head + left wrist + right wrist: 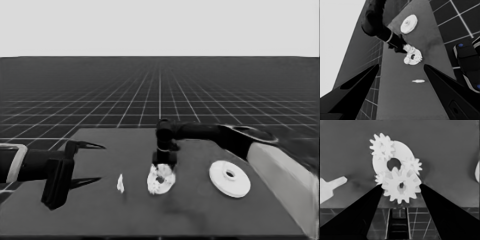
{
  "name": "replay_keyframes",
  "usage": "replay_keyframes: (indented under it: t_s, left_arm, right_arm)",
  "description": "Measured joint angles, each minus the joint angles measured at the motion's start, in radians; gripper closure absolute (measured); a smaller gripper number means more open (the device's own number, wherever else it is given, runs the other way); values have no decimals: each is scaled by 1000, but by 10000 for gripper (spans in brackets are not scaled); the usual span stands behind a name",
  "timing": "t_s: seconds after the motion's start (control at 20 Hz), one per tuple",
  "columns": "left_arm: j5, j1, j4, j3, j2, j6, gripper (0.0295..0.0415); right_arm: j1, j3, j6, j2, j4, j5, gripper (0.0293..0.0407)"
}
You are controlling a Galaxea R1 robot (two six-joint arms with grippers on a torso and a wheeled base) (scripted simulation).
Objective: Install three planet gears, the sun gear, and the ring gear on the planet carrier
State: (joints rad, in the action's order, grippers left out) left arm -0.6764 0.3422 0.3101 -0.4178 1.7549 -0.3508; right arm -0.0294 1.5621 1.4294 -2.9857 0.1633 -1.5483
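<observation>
Right gripper [401, 187] is hanging over the smaller round part [161, 181] at table centre, fingers clamped on a white toothed gear [401, 186] w/ a tiny centre hole; three more gears are sitting on that part around its dark hole, one [382, 146] at its far rim. Larger round part [229, 178] is lying flat, well apart toward the right arm's side, and a thin white piece [120, 183] is lying between the smaller part and the parked left gripper [92, 162], whose fingers are standing apart over the table's left end. Dark table [200, 220] is sitting on a grid-lined floor [125, 100].
</observation>
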Motion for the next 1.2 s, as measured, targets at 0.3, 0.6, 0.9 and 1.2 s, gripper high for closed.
replay_keyframes:
  t_s: [0.3, 0.6, 0.9, 1.2]
  left_arm:
    - [0, 0, 0, 0, 0, 0, 326]
    - [0, 0, 0, 0, 0, 0, 326]
    - [0, 0, 0, 0, 0, 0, 326]
    - [0, 0, 0, 0, 0, 0, 326]
  right_arm:
    - [-1, 143, -63, -82, -4, 9, 390]
    - [117, 218, -109, -103, 107, 46, 390]
    - [128, 222, -100, -104, 111, 48, 390]
    - [128, 222, -42, -104, 111, 48, 391]
